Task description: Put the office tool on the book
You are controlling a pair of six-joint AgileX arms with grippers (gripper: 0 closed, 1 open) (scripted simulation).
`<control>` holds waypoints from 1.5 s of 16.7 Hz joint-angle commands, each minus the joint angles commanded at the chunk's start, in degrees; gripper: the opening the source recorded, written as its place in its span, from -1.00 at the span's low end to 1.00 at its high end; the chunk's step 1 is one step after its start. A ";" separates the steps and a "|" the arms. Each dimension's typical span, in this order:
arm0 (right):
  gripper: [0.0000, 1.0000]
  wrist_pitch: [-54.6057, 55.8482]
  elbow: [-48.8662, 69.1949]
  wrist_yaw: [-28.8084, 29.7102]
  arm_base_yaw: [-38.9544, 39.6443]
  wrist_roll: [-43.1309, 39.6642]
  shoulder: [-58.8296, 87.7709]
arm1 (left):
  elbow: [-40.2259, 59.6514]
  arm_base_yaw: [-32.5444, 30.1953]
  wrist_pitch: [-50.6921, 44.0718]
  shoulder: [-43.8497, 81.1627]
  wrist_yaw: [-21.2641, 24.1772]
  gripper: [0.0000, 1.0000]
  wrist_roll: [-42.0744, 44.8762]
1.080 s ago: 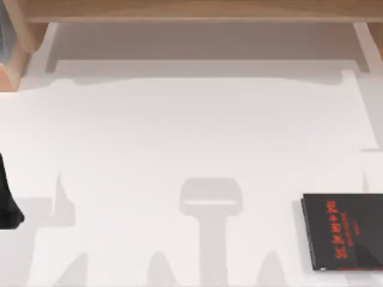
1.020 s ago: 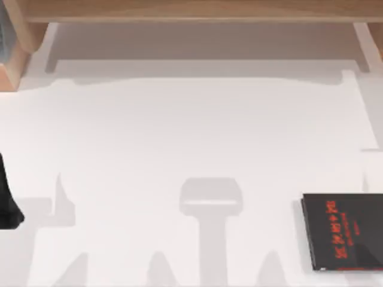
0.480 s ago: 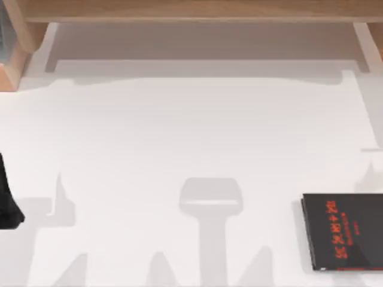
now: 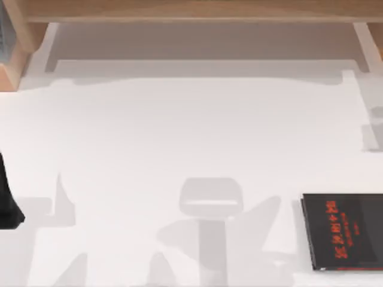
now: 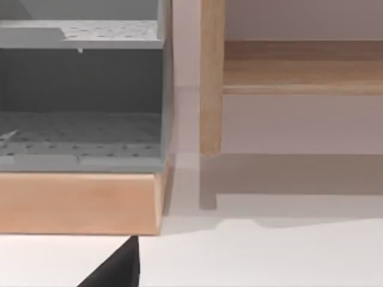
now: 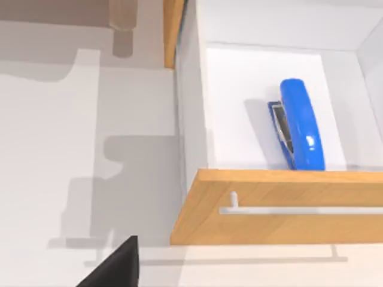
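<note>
The office tool is a blue stapler (image 6: 299, 122) lying inside an open white drawer (image 6: 263, 95) with a wooden front (image 6: 269, 203) and a metal handle (image 6: 287, 210). My right gripper (image 6: 114, 272) shows as a dark wedge, in front of the drawer and well apart from the stapler. The black book (image 4: 344, 232) with red lettering lies flat at the table's front right. My left arm (image 4: 7, 206) is parked at the table's left edge. My left gripper (image 5: 116, 269) faces the back left corner.
A wooden shelf (image 4: 191, 9) runs along the back of the white table (image 4: 179, 131). A grey perforated rack (image 5: 78, 89) in a wooden frame (image 5: 78, 203) stands at the back left, beside a wooden post (image 5: 210, 78).
Shadows have shifted over the front middle and right of the table, and a new one has appeared at the right edge. The book and my left arm have not moved.
</note>
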 joint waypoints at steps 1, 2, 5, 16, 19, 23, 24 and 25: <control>1.00 -3.37 5.96 -0.11 -1.01 -1.27 6.21 | 0.00 0.00 0.00 0.00 0.00 1.00 0.00; 1.00 -6.72 11.98 -0.23 -1.99 -2.55 12.47 | 0.00 0.00 0.00 0.00 0.00 1.00 0.00; 1.00 -16.29 30.08 -0.61 -4.67 -6.46 31.16 | 0.00 0.00 0.00 0.00 0.00 1.00 0.00; 1.00 -40.78 80.09 -1.92 -9.75 -17.67 82.62 | 0.00 0.00 0.00 0.00 0.00 1.00 0.00; 1.00 -42.84 84.46 -2.16 -9.69 -18.61 87.04 | 0.00 0.00 0.00 0.00 0.00 1.00 0.00; 1.00 -42.96 84.71 -2.17 -9.68 -18.66 87.30 | 0.00 0.00 0.00 0.00 0.00 1.00 0.00; 1.00 -42.86 84.56 -2.13 -9.45 -18.61 87.36 | 0.00 0.00 0.00 0.00 0.00 1.00 0.00; 1.00 -42.86 84.56 -2.13 -9.45 -18.61 87.36 | 0.00 0.00 0.00 0.00 0.00 1.00 0.00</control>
